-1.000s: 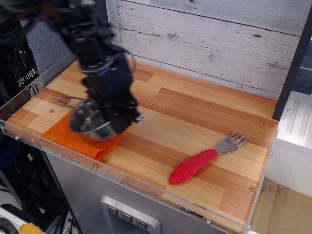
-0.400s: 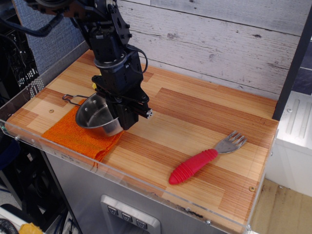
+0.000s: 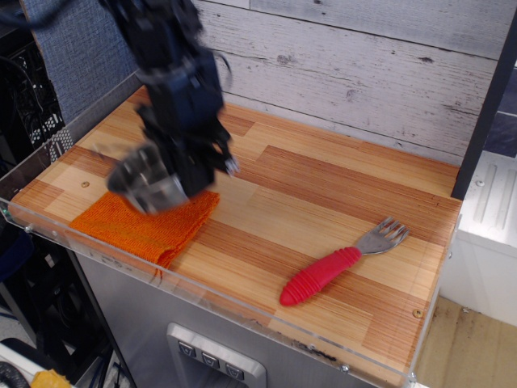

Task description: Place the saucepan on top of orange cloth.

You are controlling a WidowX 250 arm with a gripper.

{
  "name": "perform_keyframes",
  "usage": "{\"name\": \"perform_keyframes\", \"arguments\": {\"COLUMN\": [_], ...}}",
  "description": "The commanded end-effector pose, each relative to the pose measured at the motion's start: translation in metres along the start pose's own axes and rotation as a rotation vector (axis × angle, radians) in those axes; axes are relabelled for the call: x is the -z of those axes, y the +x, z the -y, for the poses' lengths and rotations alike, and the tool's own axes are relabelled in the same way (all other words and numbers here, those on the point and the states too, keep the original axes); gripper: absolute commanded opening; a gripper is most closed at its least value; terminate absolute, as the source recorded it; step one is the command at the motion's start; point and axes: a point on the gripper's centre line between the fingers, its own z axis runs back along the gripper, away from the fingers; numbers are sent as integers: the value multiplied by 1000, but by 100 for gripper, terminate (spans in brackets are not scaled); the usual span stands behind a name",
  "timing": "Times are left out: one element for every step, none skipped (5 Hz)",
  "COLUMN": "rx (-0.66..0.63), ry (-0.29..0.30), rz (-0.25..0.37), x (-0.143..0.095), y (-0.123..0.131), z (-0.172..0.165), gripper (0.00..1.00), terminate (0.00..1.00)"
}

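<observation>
Weathered grey planks back your wooden desk (image 3: 323, 194). Your end effector (image 3: 190, 162) grasps the blurred saucepan (image 3: 147, 179) over the orange cloth (image 3: 149, 226); a red-handled fork (image 3: 339, 263) lies at four o'clock.

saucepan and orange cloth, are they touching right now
Cannot tell. The one view shows the saucepan, blurred, under the gripper and overlapping the orange cloth, but neither contact nor a gap shows plainly.

- The robot arm (image 3: 166, 48) is black throughout, built of blocky, angular segments.
- Motion blur smears its surface details.
- A small pale spot shows beside the gripper (image 3: 190, 162).
</observation>
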Motion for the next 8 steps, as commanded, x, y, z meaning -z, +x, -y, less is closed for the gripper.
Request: {"name": "perform_keyframes", "arguments": {"rx": [2,-7,-17,-10,5,13,28,22], "ry": [21,22,18,2,-24,-9,57,96], "rz": [24,-34,-64,-83,-121,-52,121,238], "x": [-6,14,30,34,38,14,-34,-84], "y": [-7,-16,-25,-25,-25,-17,-1,8], "z": [-11,-12,-13,-13,-14,-9,3,10], "gripper": [0,0,0,0,100,100,100,100], "terminate": [0,0,0,0,0,0,0,0]}}
